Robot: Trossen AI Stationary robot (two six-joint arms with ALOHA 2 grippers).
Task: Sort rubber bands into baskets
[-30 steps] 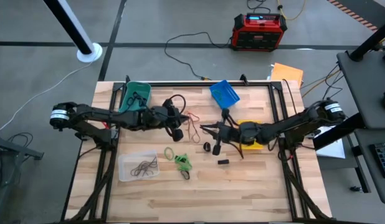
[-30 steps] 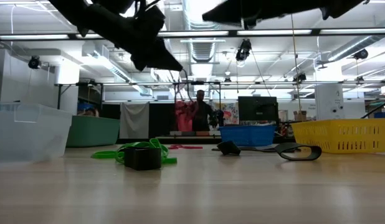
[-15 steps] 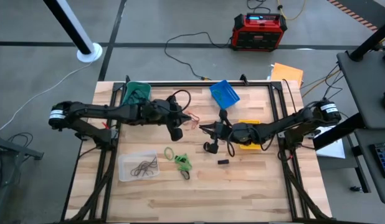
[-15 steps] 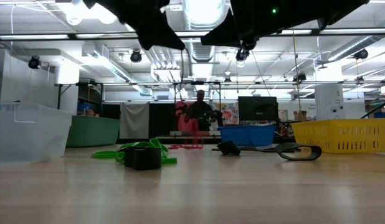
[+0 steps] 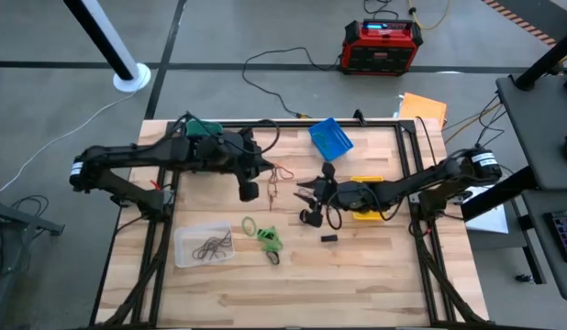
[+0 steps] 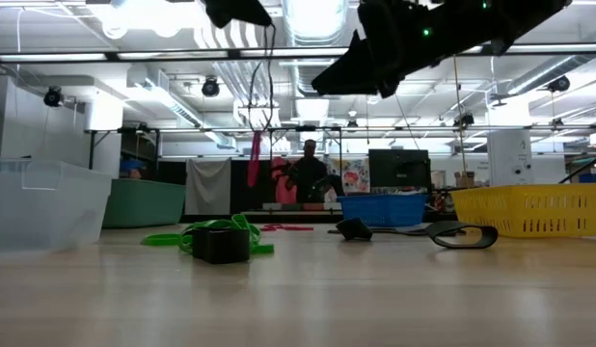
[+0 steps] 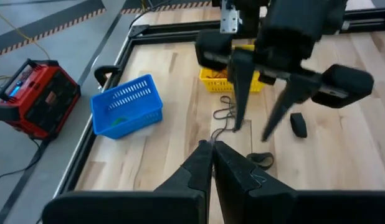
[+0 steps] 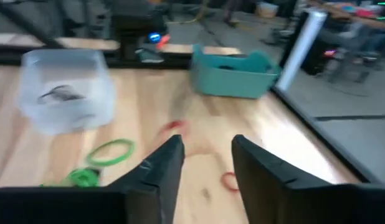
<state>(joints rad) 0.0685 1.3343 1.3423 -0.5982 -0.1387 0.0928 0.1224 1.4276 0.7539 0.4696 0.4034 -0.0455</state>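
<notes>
Left pincer (image 7: 211, 148) pinched shut on dangling red rubber band (image 5: 273, 181) — thin grip, swing could drop it short of teal basket (image 5: 202, 134); right pincer (image 8: 205, 155) open, empty.

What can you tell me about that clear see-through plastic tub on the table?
The clear translucent plastic tray is a small rectangular tub with frosted, rounded walls. It sits upright on the wooden table at its near left corner, below the left arm. A tangle of dark rubber bands lies inside. Nothing else touches it; a green loop lies just beside it.
</notes>
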